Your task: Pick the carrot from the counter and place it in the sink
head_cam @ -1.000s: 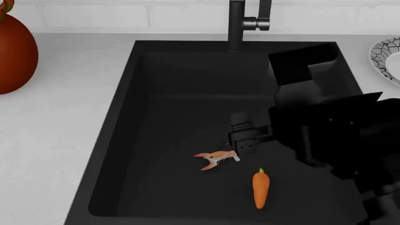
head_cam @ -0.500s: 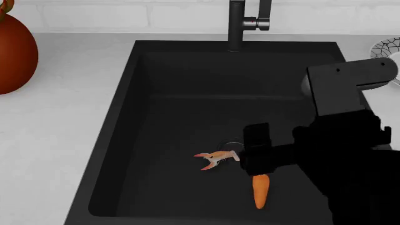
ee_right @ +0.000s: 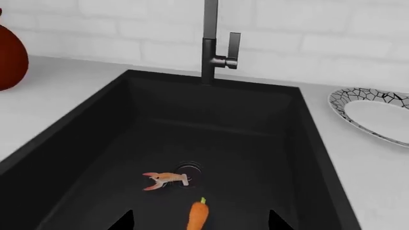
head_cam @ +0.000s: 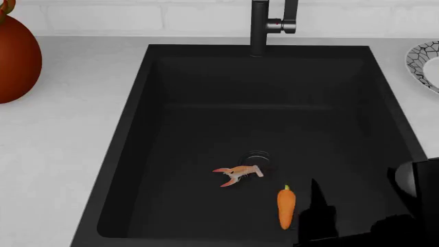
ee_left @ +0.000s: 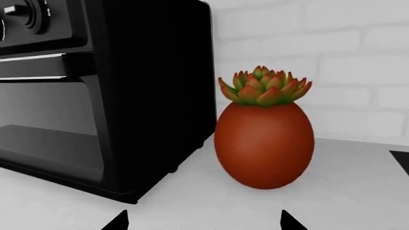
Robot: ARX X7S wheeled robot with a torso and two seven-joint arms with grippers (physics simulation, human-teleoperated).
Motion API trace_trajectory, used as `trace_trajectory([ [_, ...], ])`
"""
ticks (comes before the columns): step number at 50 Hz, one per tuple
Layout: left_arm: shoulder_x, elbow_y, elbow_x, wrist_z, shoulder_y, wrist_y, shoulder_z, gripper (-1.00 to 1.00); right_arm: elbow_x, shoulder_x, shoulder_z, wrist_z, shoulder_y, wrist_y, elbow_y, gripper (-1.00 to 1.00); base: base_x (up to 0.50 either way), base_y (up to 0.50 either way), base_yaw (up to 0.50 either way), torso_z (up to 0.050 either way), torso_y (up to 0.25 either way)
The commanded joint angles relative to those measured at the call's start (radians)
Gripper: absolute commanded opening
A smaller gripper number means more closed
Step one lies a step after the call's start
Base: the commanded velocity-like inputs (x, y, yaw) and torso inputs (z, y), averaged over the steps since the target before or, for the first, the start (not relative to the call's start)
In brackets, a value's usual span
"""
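The orange carrot [head_cam: 286, 207] lies on the floor of the black sink [head_cam: 141, 110], near its front wall, green tip pointing to the back. My right gripper [ee_right: 199, 223] is open and empty above the sink's front, and the carrot [ee_right: 197, 216] shows below the gap between its fingers. In the head view one dark finger [head_cam: 315, 205] rises just right of the carrot, apart from it. The left gripper [ee_left: 202, 223] is open over the white counter [ee_left: 357, 191], holding nothing. It does not show in the head view.
A pale shrimp-like thing [head_cam: 237, 175] lies beside the drain [head_cam: 257, 156]. The black faucet [head_cam: 264, 25] stands at the sink's back. A patterned plate [head_cam: 425, 64] sits on the right counter, a red succulent pot [ee_left: 264, 139] and a black oven [ee_left: 96, 91] on the left.
My right arm has pulled back from over the sink toward the lower right, uncovering the carrot and the plate. The carrot and the shrimp-like thing lie where they were.
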Motion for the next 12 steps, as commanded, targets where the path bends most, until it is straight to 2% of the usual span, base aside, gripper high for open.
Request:
trace_trajectory([
  [1,-0.002,-0.004,0.001,0.003,0.016,0.016,-0.008,1.00,0.016,0.039,0.304,-0.031,-0.334,-0.060,-0.203,1.00,0.00,0.00,0.00,0.000,0.000],
  [9,-0.001,0.006,-0.002,-0.005,0.018,0.007,-0.008,1.00,0.024,-0.016,0.523,-0.074,-0.508,-0.047,-0.292,1.00,0.00,0.00,0.00,0.000,0.000],
  [12,-0.003,0.012,-0.004,-0.006,0.015,0.000,-0.007,1.00,0.061,-0.058,0.678,-0.107,-0.569,-0.002,-0.325,1.00,0.00,0.00,0.00,0.000,0.000],
])
